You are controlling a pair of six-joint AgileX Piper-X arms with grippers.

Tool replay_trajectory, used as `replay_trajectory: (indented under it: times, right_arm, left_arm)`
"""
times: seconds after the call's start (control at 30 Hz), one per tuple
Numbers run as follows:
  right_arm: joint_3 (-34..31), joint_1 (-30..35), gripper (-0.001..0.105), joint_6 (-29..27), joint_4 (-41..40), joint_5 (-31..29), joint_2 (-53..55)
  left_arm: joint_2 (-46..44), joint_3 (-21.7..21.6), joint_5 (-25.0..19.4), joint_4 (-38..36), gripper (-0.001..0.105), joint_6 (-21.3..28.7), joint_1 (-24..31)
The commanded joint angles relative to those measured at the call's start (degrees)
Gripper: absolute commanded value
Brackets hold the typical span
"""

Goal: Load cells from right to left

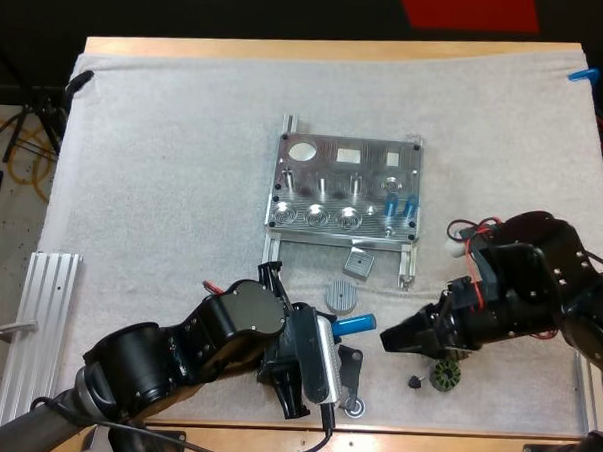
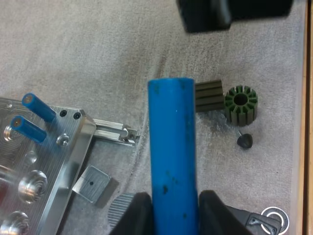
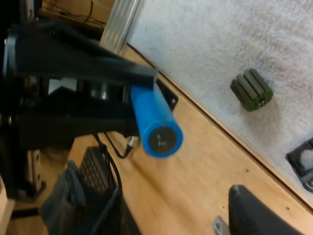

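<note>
Fixture (image 1: 345, 186) on the mat (image 1: 163, 180), two cylinders (image 1: 391, 203) at its right front; square block (image 1: 358, 263) before it; ribbed disc (image 1: 343, 295) nearer

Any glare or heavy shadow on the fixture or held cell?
High view: bright glints along the metal fixture near row, mat evenly lit. Left wrist view: blue cylinder evenly lit in the left gripper. Right wrist view: faint sheen on its end face.

Both arms are black. The left arm (image 1: 227, 328), nearer the camera than the metal fixture (image 1: 345, 185), is built of glossy, rounded housings that catch the light, and its fingers (image 2: 139, 213) are plain matte black with softly rounded tips. The right arm (image 1: 539, 281), to the near right of the fixture, is blockier, and its dark casing is dotted with small bright screws.
</note>
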State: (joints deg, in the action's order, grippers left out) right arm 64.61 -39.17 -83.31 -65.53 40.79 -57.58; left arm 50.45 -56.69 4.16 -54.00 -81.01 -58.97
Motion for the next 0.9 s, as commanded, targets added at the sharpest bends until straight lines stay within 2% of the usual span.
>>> replay_trajectory:
  times: [0.0,0.07,0.87]
  right_arm:
    - [0.2,-0.41,0.049,1.35,2.6,0.68,0.09]
    - [0.2,-0.45,0.049,2.42,4.8,0.68,0.09]
    - [-0.12,-0.55,0.049,5.05,9.61,0.19,-1.56]
  left_arm:
    - [-0.42,-0.1,0.49,0.35,0.01,0.09,-0.17]
    - [-0.42,-0.1,0.74,0.35,0.01,0.09,-0.17]
    - [-0.42,-0.1,0.81,2.85,0.01,0.09,-0.17]
